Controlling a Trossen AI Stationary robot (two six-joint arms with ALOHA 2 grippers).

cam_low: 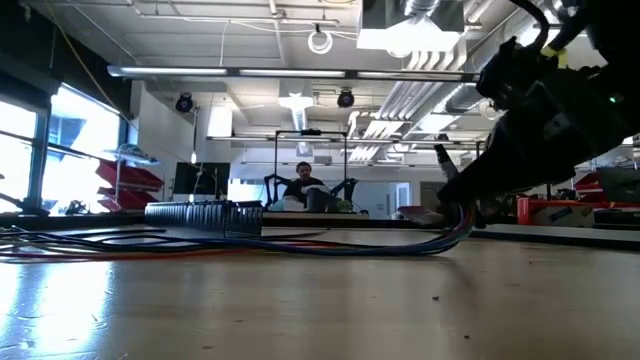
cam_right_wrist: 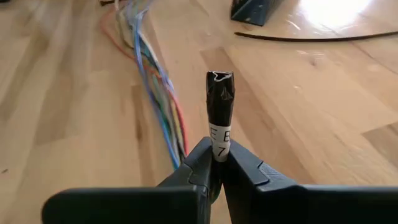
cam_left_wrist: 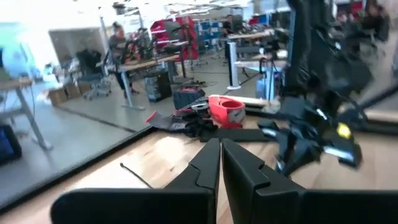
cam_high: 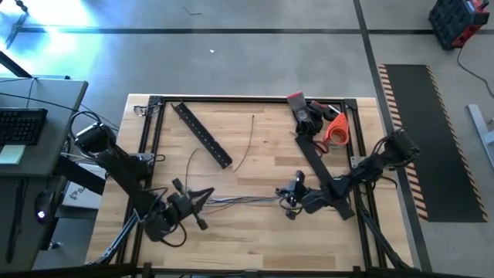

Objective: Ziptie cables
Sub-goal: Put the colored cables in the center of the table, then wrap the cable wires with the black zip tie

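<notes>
Wooden planking, pale and smooth, tops the table (cam_high: 255, 224), and its black frame bounds the work area. Across the near middle of it lies the bundle of cables (cam_high: 239, 201), a loose sheaf of thin coloured wires running between the two grippers.

In the right wrist view the same cables (cam_right_wrist: 158, 93) fan apart as they stretch away, so nothing binds them yet. The right gripper (cam_right_wrist: 217, 163) is pinched tight on a short black sleeved end with a white printed label (cam_right_wrist: 219, 112), which sticks up from between its fingers right where the wires converge (whether that sleeve is the bundle's own capped end I cannot say for sure). The left gripper (cam_left_wrist: 220, 163) is also closed, fingers pressed together; I cannot tell from its own view whether it has any wire between them, though from above it sits at the other end of the bundle.

These wires look light, limp and slippery: they will sag, splay and slide over one another, and a grip on one strand will not carry the rest. The best hold is likely around the whole sheaf near an end, where the strands lie closest.

A flat perforated bar (cam_high: 202, 133) and a loose thin strand (cam_high: 245, 150) lie well apart, farther back; an orange tool (cam_high: 336, 128) rests in the far right corner.
</notes>
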